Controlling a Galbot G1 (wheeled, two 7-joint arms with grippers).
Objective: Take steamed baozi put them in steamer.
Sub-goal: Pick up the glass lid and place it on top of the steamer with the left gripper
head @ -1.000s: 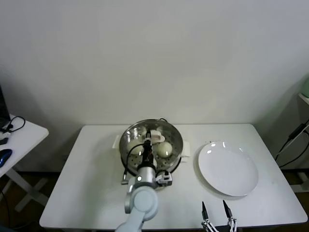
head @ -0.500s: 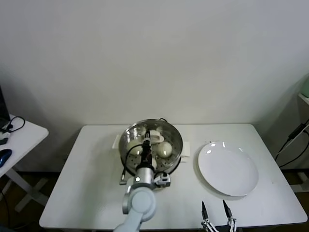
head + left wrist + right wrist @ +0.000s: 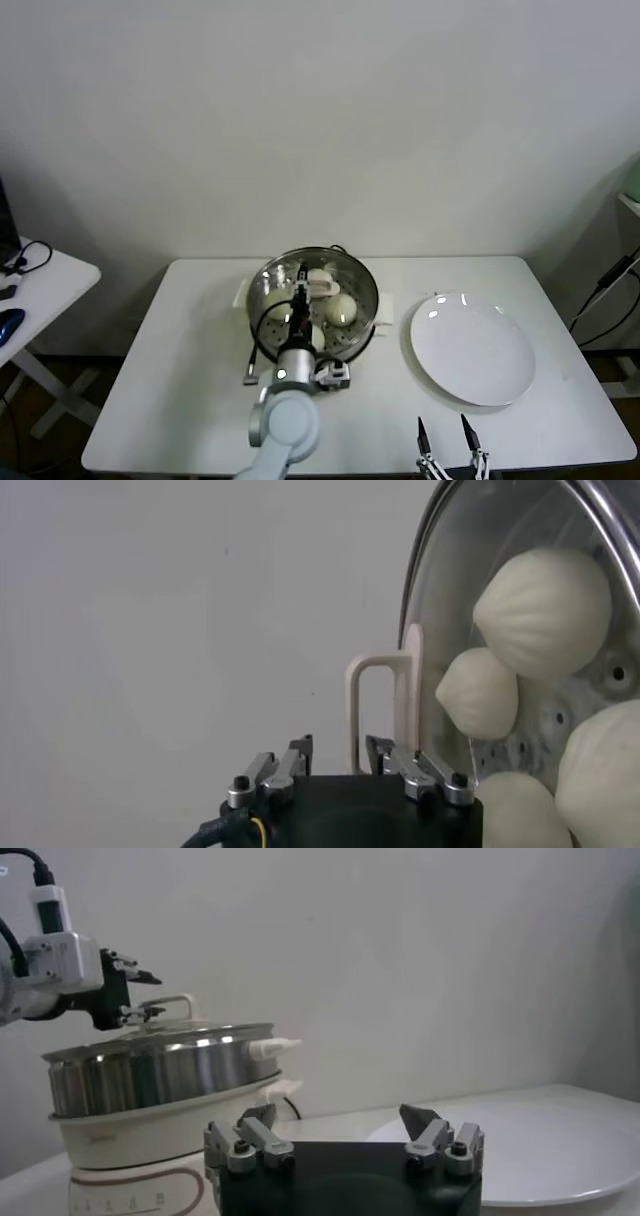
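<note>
The steamer (image 3: 366, 322), a steel basket on a cream pot base, stands mid-table; it also shows in the right wrist view (image 3: 150, 1083). A round glass lid (image 3: 455, 590) with a cream loop handle (image 3: 378, 705) lies on it. Through the glass I see several cream-white baozi (image 3: 545, 610), two of them clear in the head view (image 3: 342, 309). My left gripper (image 3: 299, 297) hovers over the lid next to the handle, open and empty (image 3: 337, 742). It also shows in the right wrist view (image 3: 135, 993). My right gripper (image 3: 445, 432) is parked open at the table's front edge (image 3: 340, 1113).
An empty white plate (image 3: 470, 348) lies right of the steamer, close to the right gripper (image 3: 560, 1148). A black cable (image 3: 258, 340) loops at the steamer's left front. A side table with cables (image 3: 30, 270) stands far left. A wall is behind.
My left arm has drawn back a little toward the table's front and left, away from the lid handle. The lid, baozi, plate and right arm have not moved.
</note>
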